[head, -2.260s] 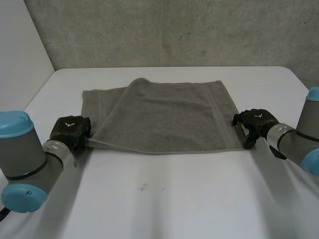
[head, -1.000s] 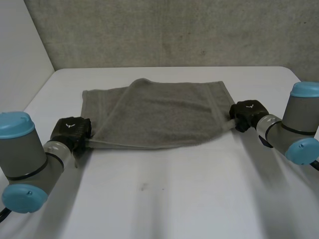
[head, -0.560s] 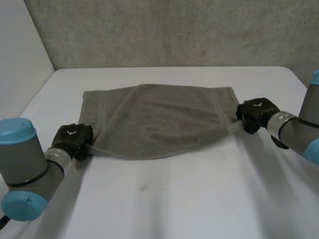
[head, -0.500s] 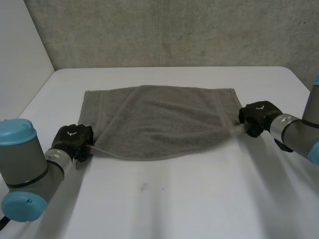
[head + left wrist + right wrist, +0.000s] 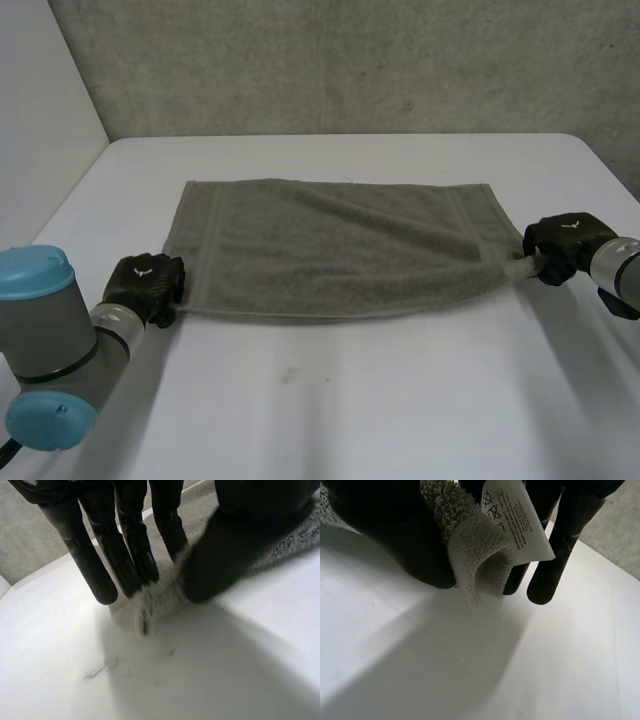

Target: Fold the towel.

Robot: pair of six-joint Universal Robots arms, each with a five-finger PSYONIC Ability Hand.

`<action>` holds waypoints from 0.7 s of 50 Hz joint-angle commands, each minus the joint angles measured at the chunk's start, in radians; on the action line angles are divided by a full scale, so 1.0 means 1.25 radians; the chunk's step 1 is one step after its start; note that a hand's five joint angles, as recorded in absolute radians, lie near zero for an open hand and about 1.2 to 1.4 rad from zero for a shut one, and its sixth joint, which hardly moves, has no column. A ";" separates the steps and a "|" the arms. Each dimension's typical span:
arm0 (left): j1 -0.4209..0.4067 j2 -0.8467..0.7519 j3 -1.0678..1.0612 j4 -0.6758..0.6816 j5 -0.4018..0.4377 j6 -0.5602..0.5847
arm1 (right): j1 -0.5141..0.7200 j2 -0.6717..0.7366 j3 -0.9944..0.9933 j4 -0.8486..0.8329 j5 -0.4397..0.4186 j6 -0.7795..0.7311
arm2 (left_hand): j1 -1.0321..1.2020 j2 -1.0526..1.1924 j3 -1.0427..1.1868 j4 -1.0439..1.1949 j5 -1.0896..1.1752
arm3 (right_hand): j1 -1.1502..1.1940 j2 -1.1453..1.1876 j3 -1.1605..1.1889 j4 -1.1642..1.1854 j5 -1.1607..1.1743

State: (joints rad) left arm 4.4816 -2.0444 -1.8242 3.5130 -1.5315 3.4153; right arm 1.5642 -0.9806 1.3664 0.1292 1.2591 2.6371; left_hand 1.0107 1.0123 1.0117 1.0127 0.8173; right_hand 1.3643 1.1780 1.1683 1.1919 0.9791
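Head view: the towel (image 5: 340, 245) now lies flat on the worktop (image 5: 350, 400), its turned-over flap gone since a moment ago. My left hand (image 5: 147, 285) and right hand (image 5: 563, 245) each clamp a near corner between fingers (image 5: 125, 545) and thumb, stretching it; I judge folding can start.

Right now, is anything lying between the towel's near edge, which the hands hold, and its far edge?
Nothing visible does. The grey terry towel lies spread on the white table, the left hand pinching its near left corner and the right hand its near right corner. No object lies on the cloth towards the far edge.
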 commanded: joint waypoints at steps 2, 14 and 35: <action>0.001 0.042 -0.032 -0.014 -0.001 0.002 | 0.000 -0.013 0.026 0.006 -0.007 -0.010 | 0.308 0.307 0.308 0.307 0.324 | 0.026 0.175 0.182 0.163 0.194; 0.002 0.229 -0.162 -0.139 0.002 0.003 | -0.006 -0.131 0.142 0.122 -0.006 -0.161 | 0.308 0.307 0.308 0.307 0.324 | 0.026 0.175 0.182 0.163 0.194; 0.078 0.459 -0.202 -0.290 0.031 0.134 | -0.109 -0.280 0.202 0.284 -0.007 -0.338 | 0.308 0.307 0.308 0.307 0.324 | 0.026 0.175 0.182 0.163 0.194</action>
State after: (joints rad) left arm 4.5412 -1.4449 -2.1185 3.1317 -1.5168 3.5643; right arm 1.4301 -1.3442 1.6705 0.5044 1.2478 2.1965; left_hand 1.1787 1.2185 1.2148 1.2168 1.0276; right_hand 1.3644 1.1780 1.1780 1.1944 0.9795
